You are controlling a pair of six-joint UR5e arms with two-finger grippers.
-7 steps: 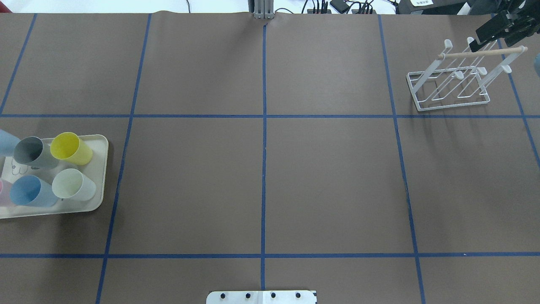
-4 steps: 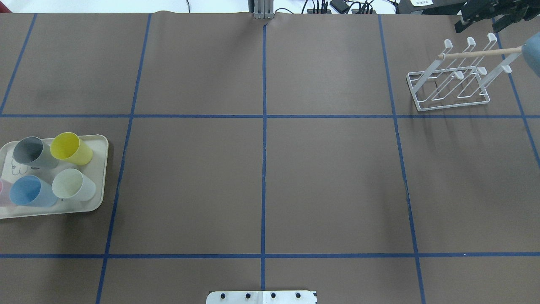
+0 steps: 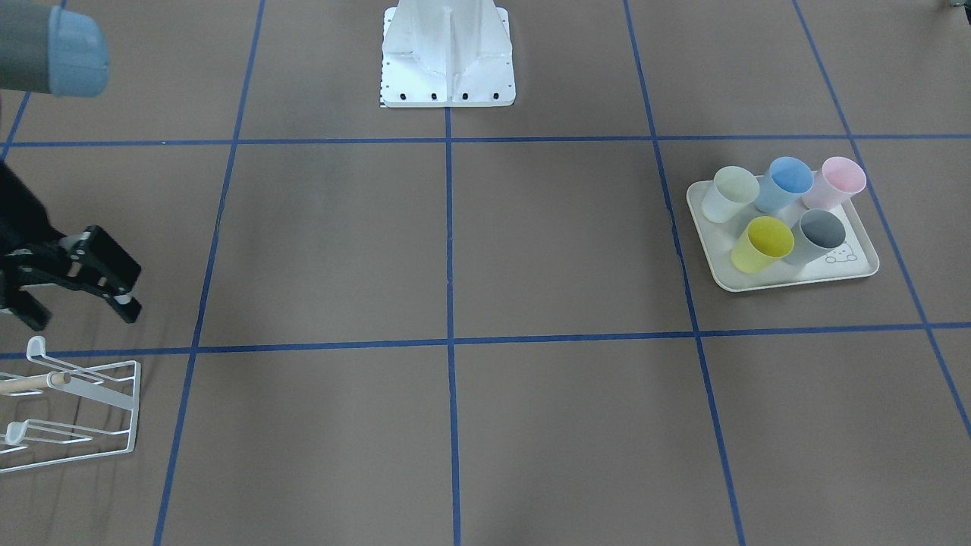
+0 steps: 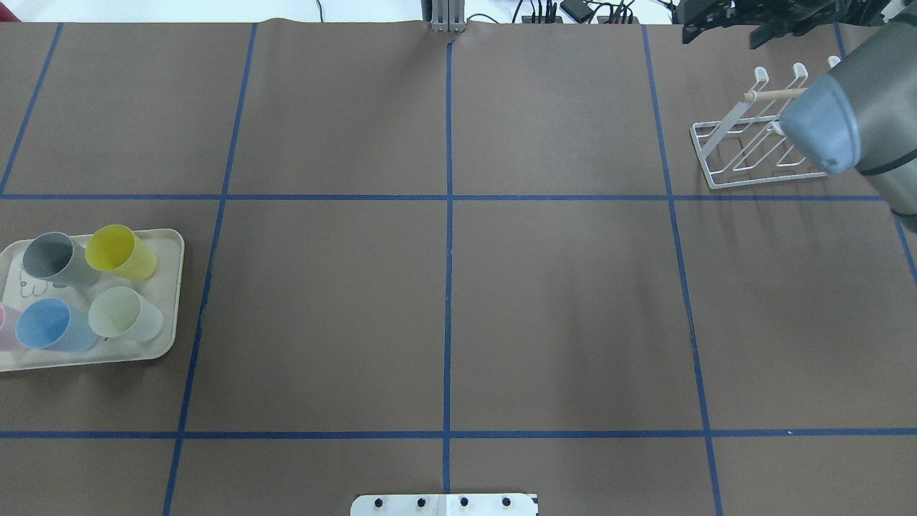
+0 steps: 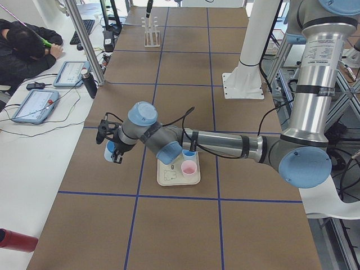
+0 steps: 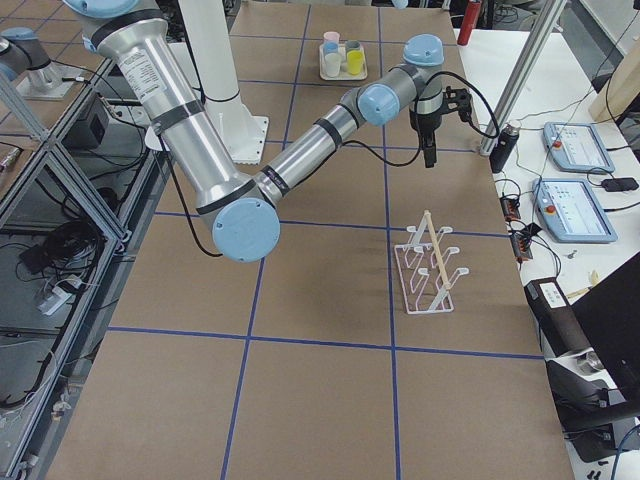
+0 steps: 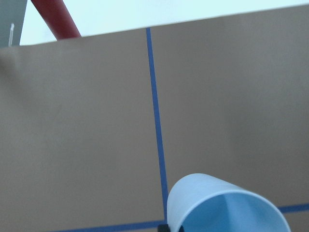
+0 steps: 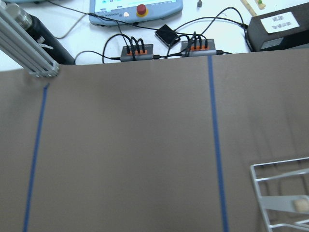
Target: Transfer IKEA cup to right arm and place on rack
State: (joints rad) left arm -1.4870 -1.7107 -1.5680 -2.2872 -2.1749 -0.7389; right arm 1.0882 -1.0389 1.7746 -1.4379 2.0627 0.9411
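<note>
**1. Left end effector** point(image 5: 111, 149): mine, clamped on the cup point(image 7: 224, 207). The cup is pale blue and held clear of the counter point(image 4: 559, 301). Its mouth faces my wrist camera. It sits just beside the tray point(image 4: 170, 301), on the operators' side. The wrist view shows the counter's edge beyond it.

**2. Right end effector** point(image 3: 82, 314): mine, fingers spread, holding nothing. It is raised and well apart from the tray, on the tray-ward side of the rack point(image 4: 738, 154). The wrist view shows the operators' edge ahead.

**3. Rack:** stands at the end opposite the tray, near the operators' edge. My right wrist point(image 4: 824, 129) hides its outer part from overhead.

**4. Tray:** at my left end, carrying five other cups point(image 3: 762, 243).

**5. Room:** a wide run of counter separates the tray from the rack.

**6. Changes:**
- Since 0.6 s ago, the right end effector has shifted tray-ward along the far edge.
- The right wrist, then only at the border of the overhead view, now overlaps the rack.
- The pale-blue shape seen 1.0 s ago at the tray's outer side has left the overhead view.
- The tray, its cups and the rack are unmoved.
</note>
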